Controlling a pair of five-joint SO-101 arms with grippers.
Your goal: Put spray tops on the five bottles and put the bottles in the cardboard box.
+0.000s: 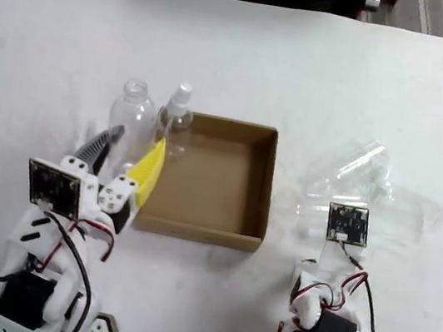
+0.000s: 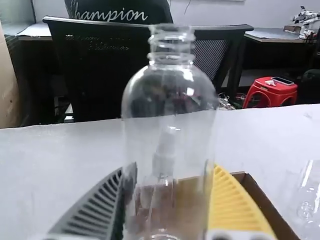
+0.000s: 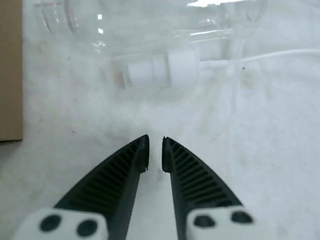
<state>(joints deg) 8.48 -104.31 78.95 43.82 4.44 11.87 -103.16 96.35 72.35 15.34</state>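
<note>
Left claw point(image 1: 137, 140) pinches the open bottle point(image 1: 133, 110) low on its body, grey finger on one side, yellow on the other. The bare neck is upright, and I judge the bottle is steadied this way so a top can be pressed in from above. Right claw point(image 3: 155, 145) is empty, fingers pressed almost together with a thin slit between them, tips pointing at a spray top point(image 3: 162, 67). It appears lined up to collect that part, but it would have to spread first. Table point(image 1: 59, 22), white-covered, carries everything. Box point(image 1: 211, 177) sits between the two arms, open upward, with one bottle in it already, so packing is begun. Loose bottles point(image 1: 370, 185), clear and on their sides, lie to the right of the box within the right arm's reach. They overlap, and their number cannot be told. The open bottle stands just off the box's far left corner. Capped bottle point(image 1: 177, 117) stands upright inside the box in that corner, close against the box wall. On this evidence it is the one unit fitted so far. The spray top, white, lies flat to the right of the box, just beside one loose bottle, its thin tube trailing away from the box. Risk noted: the tube is slender and must enter a narrow neck, so alignment will be exacting.
</note>
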